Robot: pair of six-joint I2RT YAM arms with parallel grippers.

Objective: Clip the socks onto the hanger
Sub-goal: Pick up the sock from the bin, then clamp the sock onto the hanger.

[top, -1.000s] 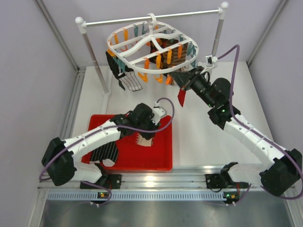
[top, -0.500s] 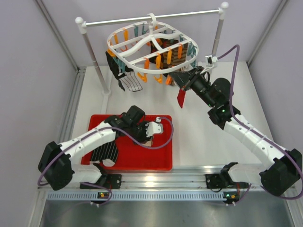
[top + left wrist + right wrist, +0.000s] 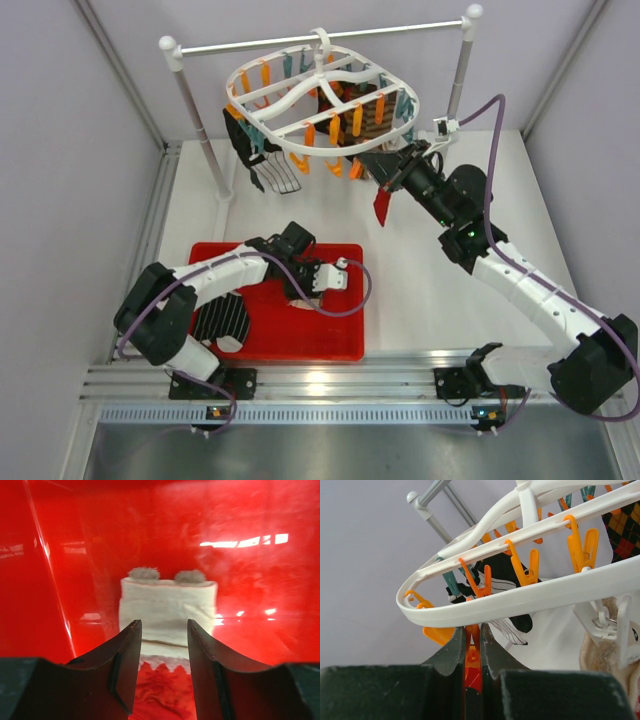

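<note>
Left arm [image 3: 215, 275] has folded in over red tray [image 3: 330, 340]; L end effector [image 3: 163, 625], half wide, lines up on white sock [image 3: 167, 605]. I'd close squarely on near edge. R end effector [image 3: 472, 632] pinches orange clip [image 3: 471, 664].

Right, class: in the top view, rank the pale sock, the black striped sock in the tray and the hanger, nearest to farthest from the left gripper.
From the left gripper:
1. pale sock, right at its fingertips.
2. black striped sock, left end of the red tray.
3. hanger, far back on the rod.
</note>
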